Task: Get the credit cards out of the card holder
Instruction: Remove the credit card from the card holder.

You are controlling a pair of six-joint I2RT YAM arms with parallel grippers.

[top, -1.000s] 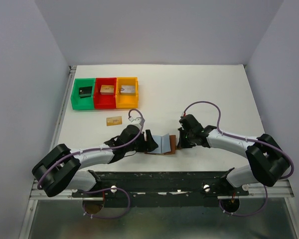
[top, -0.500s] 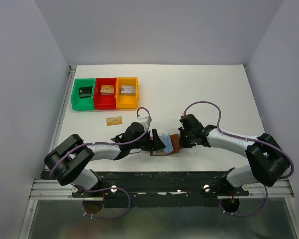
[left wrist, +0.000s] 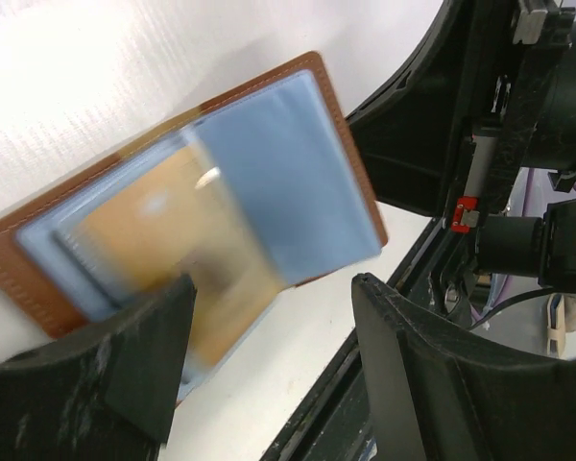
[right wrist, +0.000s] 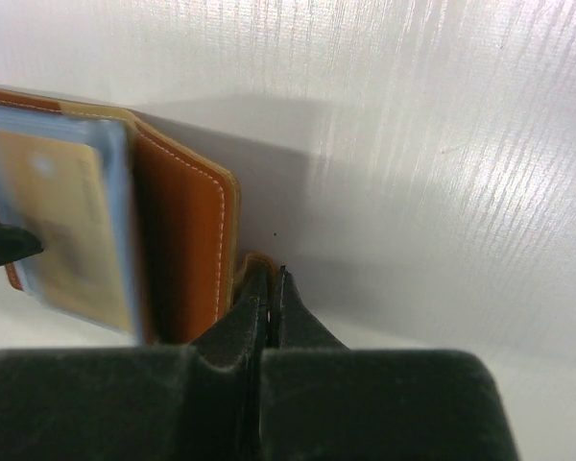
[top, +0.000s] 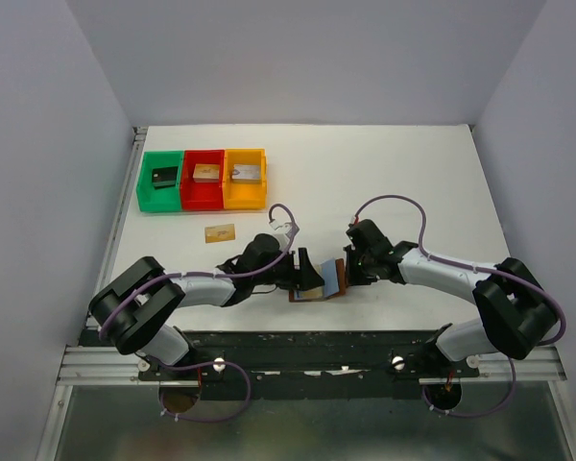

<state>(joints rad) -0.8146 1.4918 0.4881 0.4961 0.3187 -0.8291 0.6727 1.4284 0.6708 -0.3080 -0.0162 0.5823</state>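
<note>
The brown leather card holder (top: 333,279) lay open on the white table (top: 413,182), between the two grippers, with its pale blue-grey pockets (left wrist: 288,163) turned up and blurred in the left wrist view. The right gripper (top: 350,271) was at the right side of the card holder. Its jaws were pressed together on the small snap tab (right wrist: 252,261) at that edge, so it held the card holder there. The left gripper (top: 305,271) was at the left side of the card holder, and its jaws stood wide apart. One finger (left wrist: 144,355) was just at the corner of the pockets, but whether it touched them could not be told. A tan-gold credit card (left wrist: 173,221) sat inside a pocket of the card holder. Another tan-gold credit card (top: 221,232) lay flat on the table, to the far left of the card holder and apart from it. Further behind the card holder to the left stood a green bin (top: 146,187), a red bin (top: 204,197) and an orange bin (top: 245,198) in one row, each with a card inside.
</note>
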